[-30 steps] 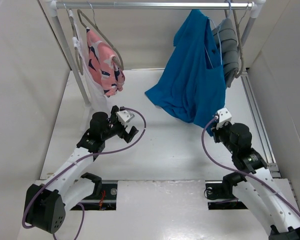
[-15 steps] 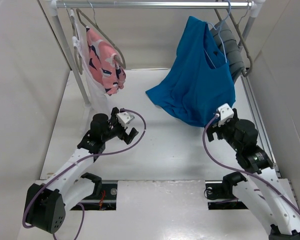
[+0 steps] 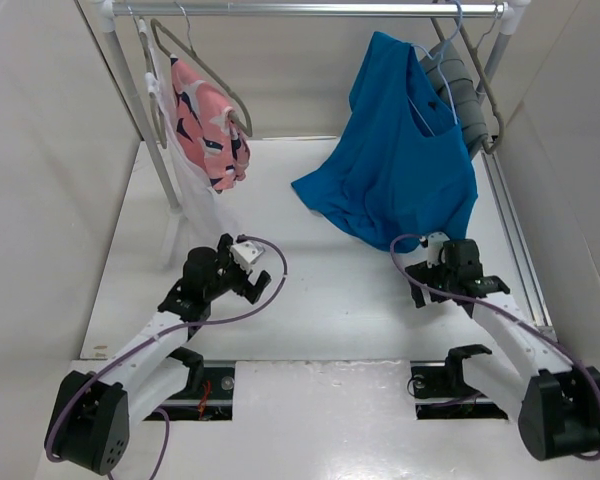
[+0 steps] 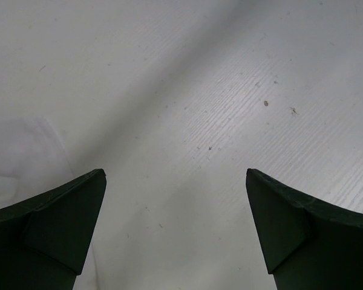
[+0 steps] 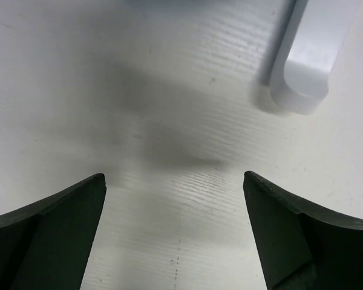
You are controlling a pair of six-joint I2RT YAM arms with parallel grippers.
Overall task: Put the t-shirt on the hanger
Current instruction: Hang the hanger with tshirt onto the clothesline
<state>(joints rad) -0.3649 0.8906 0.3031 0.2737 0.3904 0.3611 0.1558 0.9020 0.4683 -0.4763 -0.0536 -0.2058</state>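
T-shirt point(image 3: 395, 175) hangs on hanger point(image 3: 435, 82) from rail point(image 3: 310, 9) above the worktop's point(image 3: 330, 290) far right corner. Left gripper point(image 4: 175, 181) and right gripper point(image 5: 174, 181) both spread, gripping nothing, low over the middle of the worktop.

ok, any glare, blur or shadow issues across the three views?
Top external: sharp, evenly lit, no glare. Left wrist: table grain crisp, left end effector near-black, little detail. Right wrist: diffuse shadow across the table, right end effector equally underexposed.
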